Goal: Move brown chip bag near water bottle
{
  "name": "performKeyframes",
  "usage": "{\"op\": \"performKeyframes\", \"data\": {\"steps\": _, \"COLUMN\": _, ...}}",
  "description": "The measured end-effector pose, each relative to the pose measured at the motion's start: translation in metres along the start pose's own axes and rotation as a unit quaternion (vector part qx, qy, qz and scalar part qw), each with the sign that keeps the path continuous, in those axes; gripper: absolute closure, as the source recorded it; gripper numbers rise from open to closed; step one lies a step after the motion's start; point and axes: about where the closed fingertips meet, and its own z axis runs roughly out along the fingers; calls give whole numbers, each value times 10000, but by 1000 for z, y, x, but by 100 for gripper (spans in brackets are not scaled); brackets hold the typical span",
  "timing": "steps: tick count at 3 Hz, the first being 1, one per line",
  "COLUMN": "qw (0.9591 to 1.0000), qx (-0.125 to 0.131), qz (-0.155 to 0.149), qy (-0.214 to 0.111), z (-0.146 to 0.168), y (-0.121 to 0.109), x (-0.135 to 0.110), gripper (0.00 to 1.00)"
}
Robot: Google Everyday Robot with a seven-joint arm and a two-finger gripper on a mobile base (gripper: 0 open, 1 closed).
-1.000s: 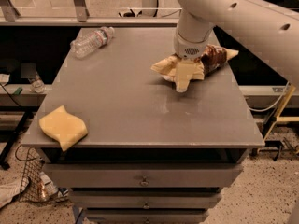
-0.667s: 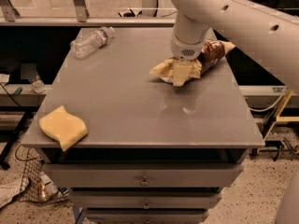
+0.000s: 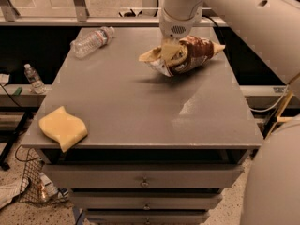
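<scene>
The gripper (image 3: 169,51) hangs over the far part of the counter (image 3: 140,108), clenched on the brown chip bag (image 3: 193,55). Its pale fingers pinch the bag's crumpled near end. The bag looks lifted, tilted, with a shadow on the surface just below it, so I'd say it is off the counter or barely brushing it. The rest of the bag trails away from the gripper toward the right of the camera view.

My reading is that the grasp is made and the carry is the step in hand. The water bottle (image 3: 91,41) lies on its side well apart from the gripper, off to the left in the camera view and a little farther back, near the counter's far left corner. The next move calls for a sideways sweep toward it, low and steady, stopping short so the bag lands beside the bottle and doesn't knock it — lying down like that, it would likely roll.

The stretch between gripper and bottle is bare grey top, so there is room to travel. The yellow sponge (image 3: 63,127) sits far on the near side of the gripper, at the front left edge, out of the path. The worry is the edges: the bottle is close to the back and left rims, so the bag is best set on the bottle's inner side.
</scene>
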Motion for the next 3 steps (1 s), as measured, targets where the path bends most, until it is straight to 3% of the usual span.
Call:
{"op": "performKeyframes", "data": {"steps": 1, "qw": 10000, "qx": 33, "qz": 6, "qy": 0, "z": 1, "y": -1, "x": 1, "gripper": 100}}
{"op": "performKeyframes", "data": {"steps": 3, "qw": 9999, "qx": 48, "qz": 89, "qy": -9, "z": 5, "y": -1, "x": 0, "gripper": 100}}
